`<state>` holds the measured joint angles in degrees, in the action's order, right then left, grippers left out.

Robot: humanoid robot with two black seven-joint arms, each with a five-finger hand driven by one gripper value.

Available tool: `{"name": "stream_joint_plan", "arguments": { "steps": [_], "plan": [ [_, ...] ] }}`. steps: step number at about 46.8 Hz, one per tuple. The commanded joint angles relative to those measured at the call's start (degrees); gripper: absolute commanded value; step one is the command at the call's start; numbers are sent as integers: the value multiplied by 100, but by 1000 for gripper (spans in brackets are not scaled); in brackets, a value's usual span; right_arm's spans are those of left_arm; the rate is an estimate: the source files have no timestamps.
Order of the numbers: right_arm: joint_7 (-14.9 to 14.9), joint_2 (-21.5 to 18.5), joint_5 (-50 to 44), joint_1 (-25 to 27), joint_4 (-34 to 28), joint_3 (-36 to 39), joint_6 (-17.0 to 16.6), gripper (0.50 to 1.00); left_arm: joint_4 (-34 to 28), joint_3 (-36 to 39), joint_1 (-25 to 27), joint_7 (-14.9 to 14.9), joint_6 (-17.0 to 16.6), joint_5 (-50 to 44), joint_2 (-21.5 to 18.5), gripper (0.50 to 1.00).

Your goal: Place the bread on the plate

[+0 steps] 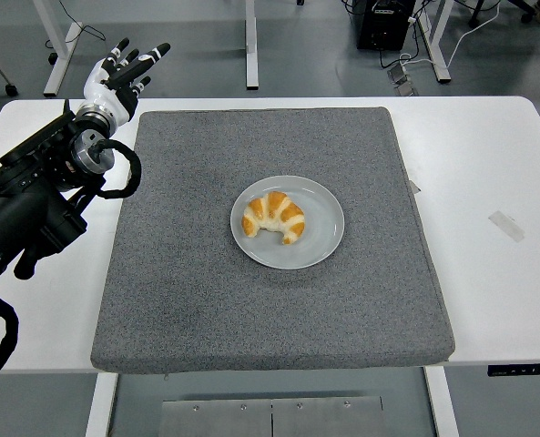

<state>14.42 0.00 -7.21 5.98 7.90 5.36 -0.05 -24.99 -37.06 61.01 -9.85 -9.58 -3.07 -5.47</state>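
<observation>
A golden croissant [274, 217] lies on the grey round plate [320, 237] in the middle of the grey mat [251, 300]. My left hand [124, 68] is up at the far left corner of the mat, well away from the plate, its black, white-banded fingers spread and holding nothing. The black left arm [33, 200] runs from the picture's left edge over the white table. The right arm does not show.
The mat covers most of the white table [497, 273]. A small strip of tape [506, 225] lies on the table at the right. Desk legs and cables stand on the floor beyond the far edge.
</observation>
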Motion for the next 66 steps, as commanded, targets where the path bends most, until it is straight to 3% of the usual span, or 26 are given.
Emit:
{"name": "stream_joint_plan", "arguments": {
  "steps": [1, 21, 32, 42, 66],
  "plan": [
    [-1, 0, 0, 0, 1, 0, -3, 1000, 56, 15, -36, -8, 9, 43, -33, 987],
    [-9, 0, 0, 0, 1, 0, -3, 1000, 47, 270, -89, -78, 44, 52, 19, 987],
    [-1, 0, 0, 0, 1, 0, -3, 1000, 47, 121, -98, -70, 343, -45, 19, 989],
    [-1, 0, 0, 0, 1, 0, -3, 1000, 47, -539, -151, -87, 597, -45, 37, 989],
    [-1, 0, 0, 0, 45, 9, -12, 1000, 47, -512, -265, -210, 633, -36, 46, 989]
  ]
}}
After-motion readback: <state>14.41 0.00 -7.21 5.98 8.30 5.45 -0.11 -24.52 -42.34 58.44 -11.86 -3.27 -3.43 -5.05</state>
